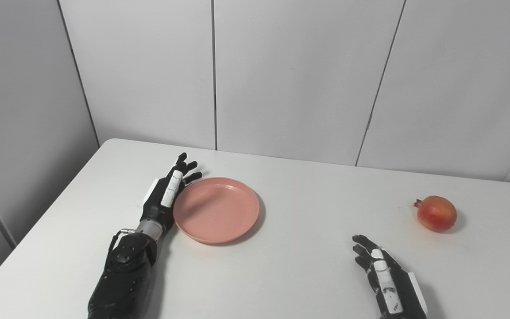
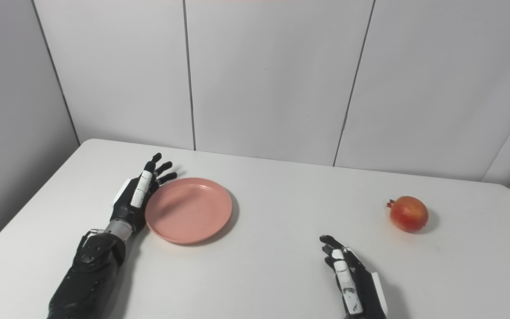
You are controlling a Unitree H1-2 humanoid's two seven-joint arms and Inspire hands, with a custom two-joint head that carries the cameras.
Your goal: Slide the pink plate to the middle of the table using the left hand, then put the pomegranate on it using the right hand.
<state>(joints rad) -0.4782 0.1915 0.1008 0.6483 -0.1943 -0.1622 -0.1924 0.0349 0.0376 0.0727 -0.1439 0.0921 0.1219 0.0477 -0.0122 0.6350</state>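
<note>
Starting from the left, I have the left hand (image 1: 166,195) turned on its edge on the table (image 1: 281,274), fingers spread and holding nothing, its palm pressed against, or at least right beside, the left rim of the pink plate (image 1: 216,209). That plate looks to me like thin, stiff plastic: light, smooth underneath, likely to glide easily on this slick white top, so I would push at the rim low down rather than try to lift it. It sits just to the inside of my left hand, short of the table's middle, so the slide seems unfinished. Moving right, the right hand (image 1: 385,277) hovers low near the front edge, fingers extended and apart, empty, touching nothing I can make out. The pomegranate (image 1: 436,213) rests beyond and to the outside of that hand, well apart from the plate. I judge it firm, fairly heavy and round, prone to rolling, so I would wrap the fingers around its widest part, clear of the little crown on its left.
</note>
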